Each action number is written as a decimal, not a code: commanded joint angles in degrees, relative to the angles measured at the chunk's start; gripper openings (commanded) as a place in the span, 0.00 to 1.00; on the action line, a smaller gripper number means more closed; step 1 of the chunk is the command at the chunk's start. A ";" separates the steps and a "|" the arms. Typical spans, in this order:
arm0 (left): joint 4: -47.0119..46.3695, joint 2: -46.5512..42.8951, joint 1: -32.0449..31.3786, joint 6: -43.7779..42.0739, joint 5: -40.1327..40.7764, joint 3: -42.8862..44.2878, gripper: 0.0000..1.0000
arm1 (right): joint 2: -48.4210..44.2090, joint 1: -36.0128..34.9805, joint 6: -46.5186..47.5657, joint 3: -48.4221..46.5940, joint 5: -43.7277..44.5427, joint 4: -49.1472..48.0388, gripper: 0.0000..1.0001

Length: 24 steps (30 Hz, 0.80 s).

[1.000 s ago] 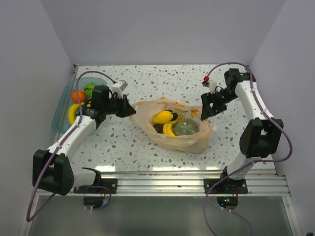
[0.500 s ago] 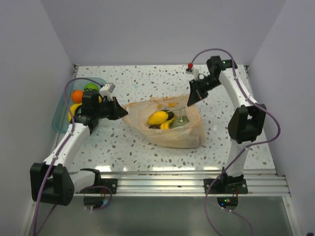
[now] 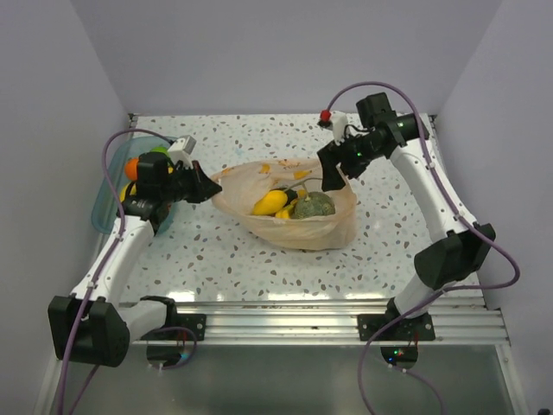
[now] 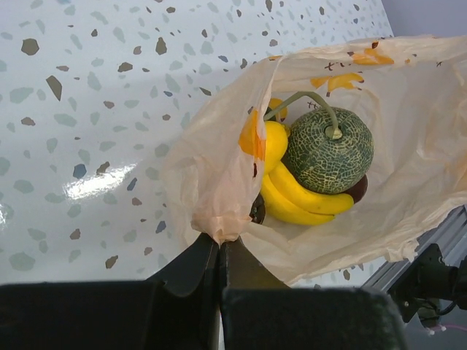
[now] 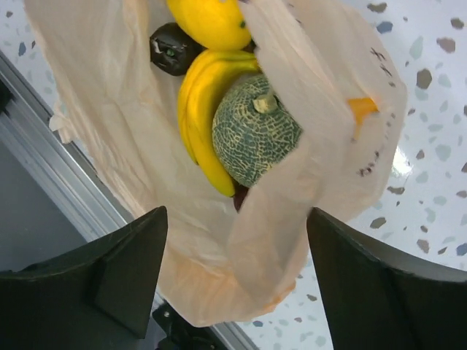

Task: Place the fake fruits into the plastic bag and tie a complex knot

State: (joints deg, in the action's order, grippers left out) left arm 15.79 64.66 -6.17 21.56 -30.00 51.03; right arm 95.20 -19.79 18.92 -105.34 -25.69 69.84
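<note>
We see the plastic bag [image 3: 302, 229] in the middle of the top view, sitting on the speckled table [image 3: 216, 259] with its mouth held open. Our left gripper [image 4: 220, 244] is pinched together on the bag's left rim. Our right gripper [image 5: 235, 219] has its fingers wide apart, with a fold of the bag between them. Inside the bag lie the melon [image 5: 252, 131], bananas [image 5: 197, 102], a yellow fruit [image 5: 211, 18] and a dark plum [image 5: 169, 47]. At the upper left, the blue tray [image 3: 102, 212] holds an orange [image 3: 132, 167] and a green ball [image 3: 158, 156].

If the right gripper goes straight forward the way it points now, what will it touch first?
Probably the thin wall of the plastic bag, right ahead of the open right gripper; the melon sits behind it, though depth is unclear.
</note>
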 commanded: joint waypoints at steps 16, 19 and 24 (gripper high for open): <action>1.44 0.29 -0.07 -3.37 -3.57 3.12 0.00 | -1.59 29.28 -9.86 20.60 -39.61 3.02 0.64; 1.52 0.38 -0.06 -3.19 -3.49 3.03 0.00 | -1.86 29.11 -10.22 22.97 -40.13 1.44 0.64; 1.26 1.08 0.02 -3.11 -3.49 3.11 0.00 | -1.16 28.14 -9.16 25.62 -39.87 0.91 0.61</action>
State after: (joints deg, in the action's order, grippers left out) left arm 17.30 65.39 -6.17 19.35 -32.58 51.88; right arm 93.80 9.17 10.00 -80.71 -62.63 71.64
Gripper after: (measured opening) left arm 0.020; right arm 0.617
